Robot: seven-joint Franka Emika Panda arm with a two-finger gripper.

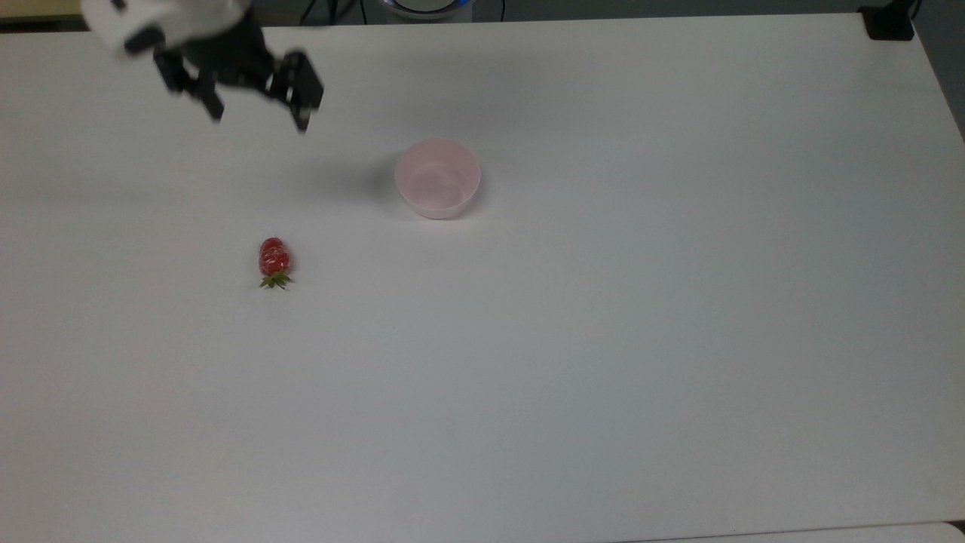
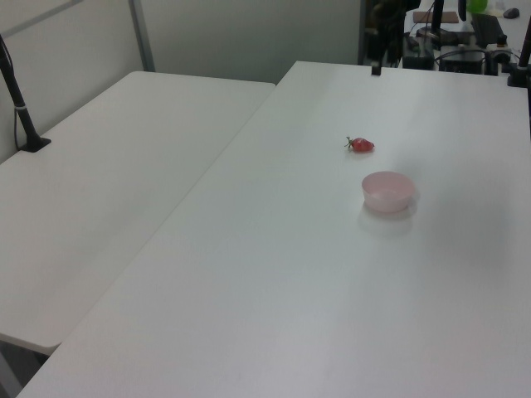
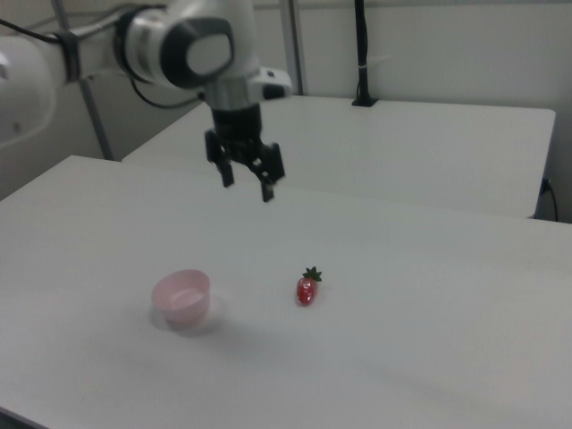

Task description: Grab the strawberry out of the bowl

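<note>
Strawberry point(image 1: 274, 259), bowl point(image 1: 437, 179) on table point(image 1: 603, 339)
</note>
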